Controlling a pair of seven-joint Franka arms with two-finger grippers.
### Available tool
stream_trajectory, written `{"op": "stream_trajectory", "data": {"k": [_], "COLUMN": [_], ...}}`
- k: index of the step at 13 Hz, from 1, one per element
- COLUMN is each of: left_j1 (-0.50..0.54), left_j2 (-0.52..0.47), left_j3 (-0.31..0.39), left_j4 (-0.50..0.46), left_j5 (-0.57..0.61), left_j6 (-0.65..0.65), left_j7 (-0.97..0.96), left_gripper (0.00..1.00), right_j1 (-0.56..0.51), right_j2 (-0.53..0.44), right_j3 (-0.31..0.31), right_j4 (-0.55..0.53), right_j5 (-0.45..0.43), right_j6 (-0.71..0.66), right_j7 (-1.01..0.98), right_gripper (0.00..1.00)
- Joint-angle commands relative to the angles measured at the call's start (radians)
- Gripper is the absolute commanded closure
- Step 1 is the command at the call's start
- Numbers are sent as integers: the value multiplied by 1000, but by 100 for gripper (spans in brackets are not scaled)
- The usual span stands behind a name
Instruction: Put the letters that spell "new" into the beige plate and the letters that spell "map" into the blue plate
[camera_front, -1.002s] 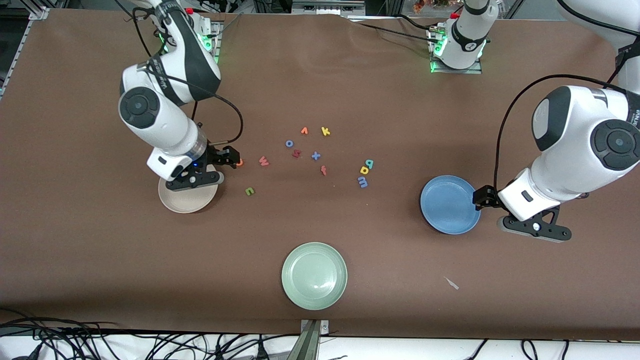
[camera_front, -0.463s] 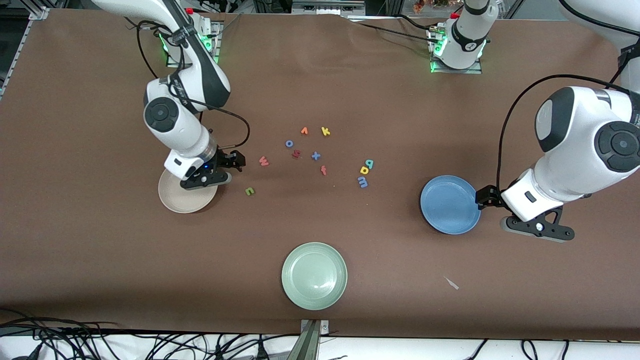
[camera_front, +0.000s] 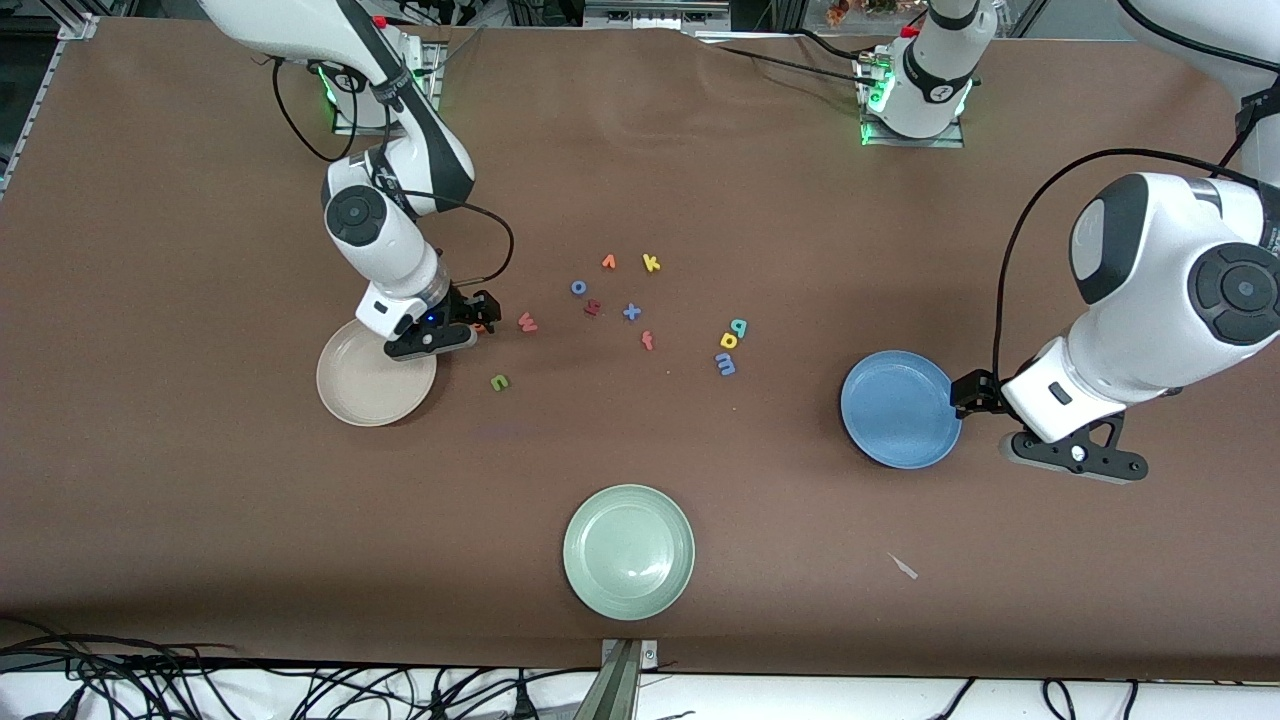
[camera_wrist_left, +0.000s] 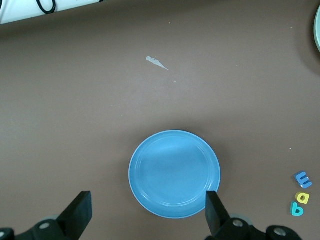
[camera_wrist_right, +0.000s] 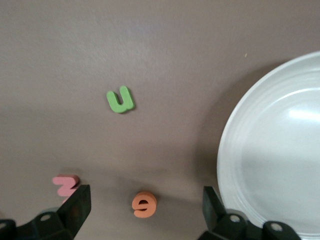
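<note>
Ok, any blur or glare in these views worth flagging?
Right wrist view: soft with blur, bright glare streak on the beige plate. Left wrist view: sharp, blue plate evenly lit. Front view: crisp, with a faint sheen on the green plate.

Even overhead light, soft shadows under both arms, slight blur and glare on the beige plate (camera_wrist_right: 272, 155).

Beige plate (camera_front: 365, 388), blue plate (camera_front: 897, 408), pale green plate (camera_front: 628, 551); green n (camera_front: 499, 381), orange e (camera_wrist_right: 144, 204), brown tablecloth (camera_front: 700, 180).
</note>
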Motion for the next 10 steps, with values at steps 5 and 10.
{"op": "stream_trajectory", "data": {"k": [5,10], "left_j1": [-1,-12], "left_j2": [-13,-11], "left_j3": [-2,-5], "left_j4": [-13,-15], "left_j5": [20,20], "left_j6": [-10,-19], "left_j7": [9,1], "left_gripper": [0,0], "right_j1": [14,35], "right_j2": [47,56], "right_j3": [8,6], "right_j4": [-57,-72], "right_j5": [-15,-15], "right_j6": [111,128], "right_j7": [-10,-9], "right_gripper": [4,20]}}
